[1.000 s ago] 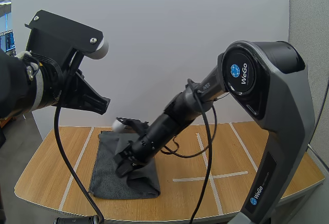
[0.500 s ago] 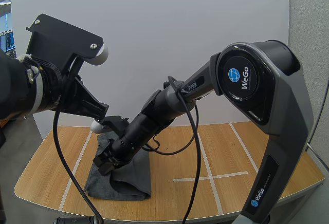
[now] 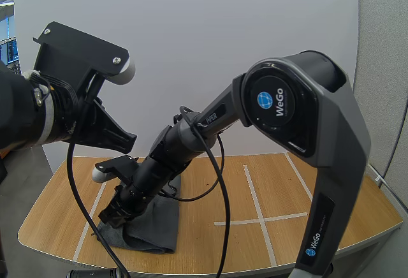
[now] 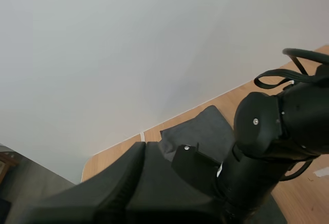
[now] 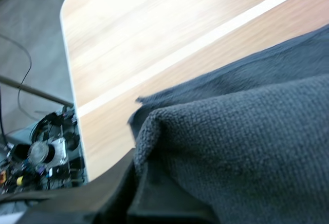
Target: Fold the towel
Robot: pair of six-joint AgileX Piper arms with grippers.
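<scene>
Tabletop [image 3: 287, 189]: towel [image 3: 159, 222] between right jaws

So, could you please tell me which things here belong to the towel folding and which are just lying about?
In the job:
- towel, dark grey, partly doubled over on the table
- right gripper, pinching the towel's edge

Just there:
- left gripper, raised above the table, shut on nothing
- white tape lines on the table
</scene>
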